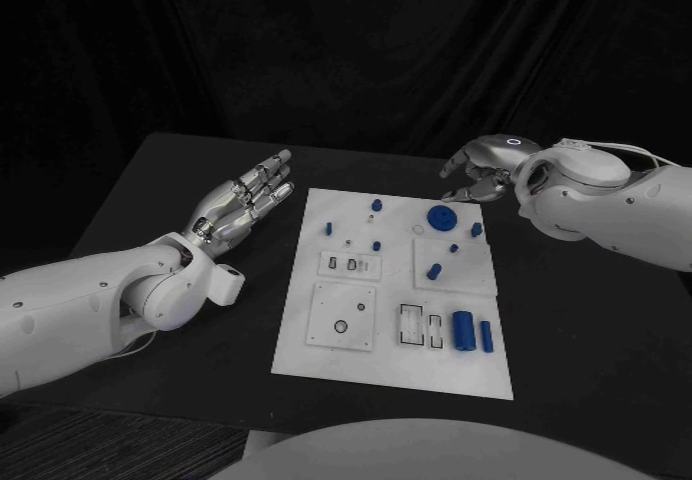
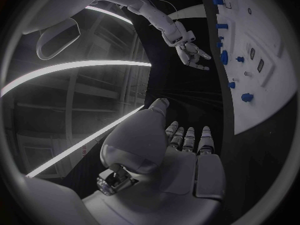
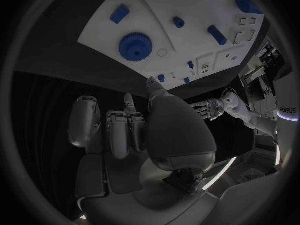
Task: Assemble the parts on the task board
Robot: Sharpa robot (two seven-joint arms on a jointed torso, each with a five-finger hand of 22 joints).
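Observation:
The white task board (image 1: 389,360) lies in the middle of the black table. A blue gear (image 1: 441,215) sits near its far right corner, and two blue cylinders (image 1: 463,331) lie side by side at its near right. Small blue pieces (image 1: 378,245) are scattered over its far half. My left hand (image 1: 242,203) hovers left of the board, fingers stretched out and holding nothing. My right hand (image 1: 483,170) hangs beyond the far right corner, fingers bent downward and apart, with nothing in them. The right wrist view looks over that hand's fingers (image 3: 128,127) at the gear (image 3: 135,46).
Bare black table (image 1: 173,180) surrounds the board on all sides. The left wrist view shows the board's top face, with the right hand (image 2: 194,55) to the left of it. White recessed plates (image 1: 346,318) occupy the board's near half.

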